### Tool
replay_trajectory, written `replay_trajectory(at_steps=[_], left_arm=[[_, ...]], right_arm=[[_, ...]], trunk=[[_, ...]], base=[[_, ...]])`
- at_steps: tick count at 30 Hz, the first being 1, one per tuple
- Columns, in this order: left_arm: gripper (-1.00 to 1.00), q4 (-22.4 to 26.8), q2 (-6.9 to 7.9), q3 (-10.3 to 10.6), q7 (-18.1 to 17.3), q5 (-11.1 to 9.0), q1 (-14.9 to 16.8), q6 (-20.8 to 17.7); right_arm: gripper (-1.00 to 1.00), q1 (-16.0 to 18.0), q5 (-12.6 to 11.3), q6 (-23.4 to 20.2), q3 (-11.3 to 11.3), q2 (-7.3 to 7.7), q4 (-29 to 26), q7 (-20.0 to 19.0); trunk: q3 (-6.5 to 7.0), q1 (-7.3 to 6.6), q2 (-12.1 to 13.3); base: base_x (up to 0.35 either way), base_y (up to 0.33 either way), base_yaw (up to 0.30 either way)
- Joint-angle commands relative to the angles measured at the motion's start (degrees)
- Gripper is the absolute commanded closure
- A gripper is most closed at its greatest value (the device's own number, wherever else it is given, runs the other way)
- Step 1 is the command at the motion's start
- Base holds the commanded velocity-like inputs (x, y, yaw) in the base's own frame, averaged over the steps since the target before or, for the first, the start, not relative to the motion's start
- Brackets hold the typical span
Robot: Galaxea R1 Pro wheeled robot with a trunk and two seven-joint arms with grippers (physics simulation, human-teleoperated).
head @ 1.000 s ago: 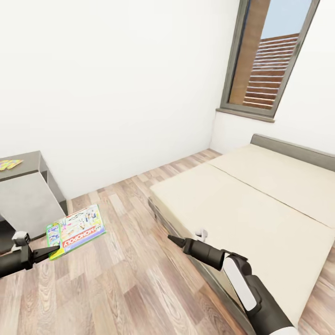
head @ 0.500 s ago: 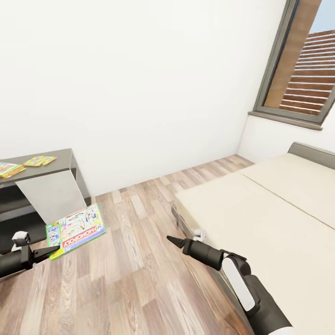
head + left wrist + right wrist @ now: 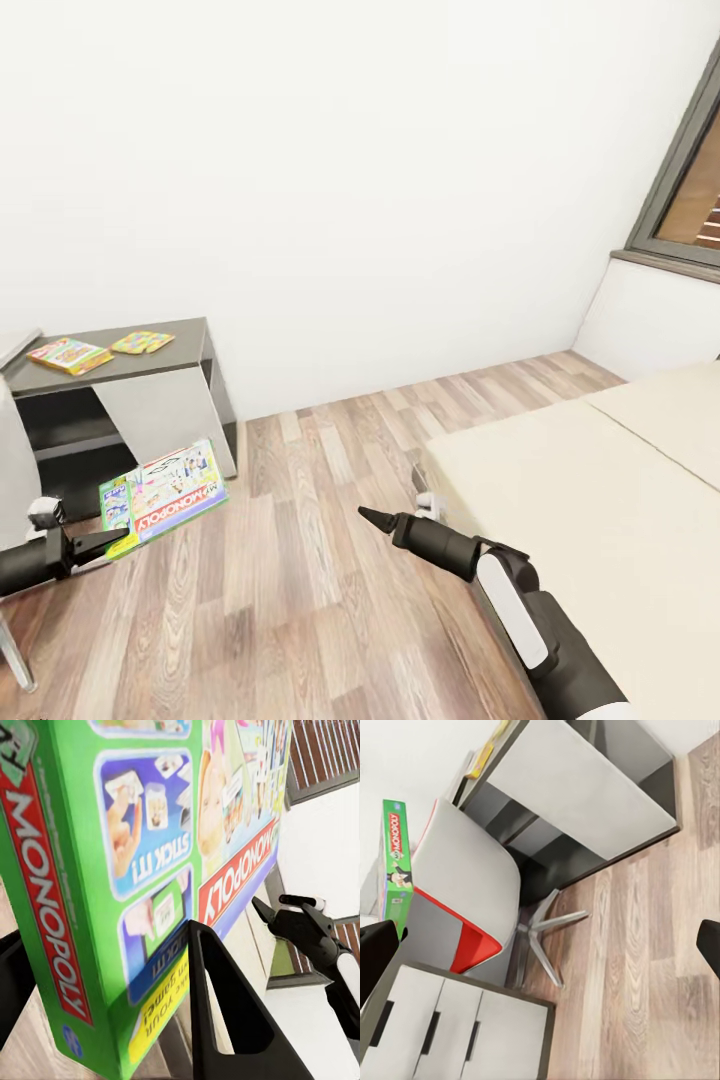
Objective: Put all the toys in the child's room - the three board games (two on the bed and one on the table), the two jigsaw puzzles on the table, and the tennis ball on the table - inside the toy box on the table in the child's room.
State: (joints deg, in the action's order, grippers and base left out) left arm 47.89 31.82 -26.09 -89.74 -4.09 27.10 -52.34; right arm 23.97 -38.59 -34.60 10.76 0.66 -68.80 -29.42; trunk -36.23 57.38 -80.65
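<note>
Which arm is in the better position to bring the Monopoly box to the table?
Left. The left gripper already holds the Monopoly box and is on the table's side; the right gripper is empty, near the bed.

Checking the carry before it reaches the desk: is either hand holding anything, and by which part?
The left hand holds the Monopoly box, pinched at its lower corner, one finger flat against the printed face. The right hand holds nothing.

- The Monopoly box [image 3: 163,497] looks like glossy printed cardboard.
- The floor [image 3: 330,590] is wood plank with visible grain and a faint sheen.
- The bed [image 3: 600,500] has a plain matt beige mattress, cloth-like.
- The tabletop [image 3: 120,358] is smooth, matt dark grey.
- The left tool [image 3: 225,1020] is matt black, plastic-looking.
- The wall [image 3: 380,180] is smooth matt white.
</note>
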Motion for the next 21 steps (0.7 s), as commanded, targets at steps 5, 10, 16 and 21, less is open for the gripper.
replay_trajectory(at_steps=[5,10,16,21], left_arm=[[1.00,0.01,-0.22,0.01,-0.26,-0.10,0.06,-0.60],[1.00,0.01,-0.19,-0.05,-0.26,-0.21,0.06,-0.81],[1.00,0.07,-0.10,-0.10,-0.26,-0.25,0.06,-1.29],[1.00,0.09,-0.07,-0.10,-0.26,-0.15,0.06,-1.35]], right_arm=[[-1.00,0.02,-0.34,-0.29,0.05,0.04,-0.02,0.06],[-1.00,0.02,-0.34,-0.29,0.05,0.02,0.03,0.10],[-1.00,0.02,-0.36,0.51,0.05,-0.02,0.08,0.15],[-1.00,0.02,-0.35,1.53,1.07,0.03,0.12,0.15]], trunk=[[-0.05,0.03,-0.03],[-0.05,0.03,-0.03],[1.03,-1.29,2.38],[1.92,-2.39,4.39]], base=[[0.166,0.000,0.291],[0.026,0.000,0.291],[0.002,0.000,0.291],[0.000,0.000,0.291]])
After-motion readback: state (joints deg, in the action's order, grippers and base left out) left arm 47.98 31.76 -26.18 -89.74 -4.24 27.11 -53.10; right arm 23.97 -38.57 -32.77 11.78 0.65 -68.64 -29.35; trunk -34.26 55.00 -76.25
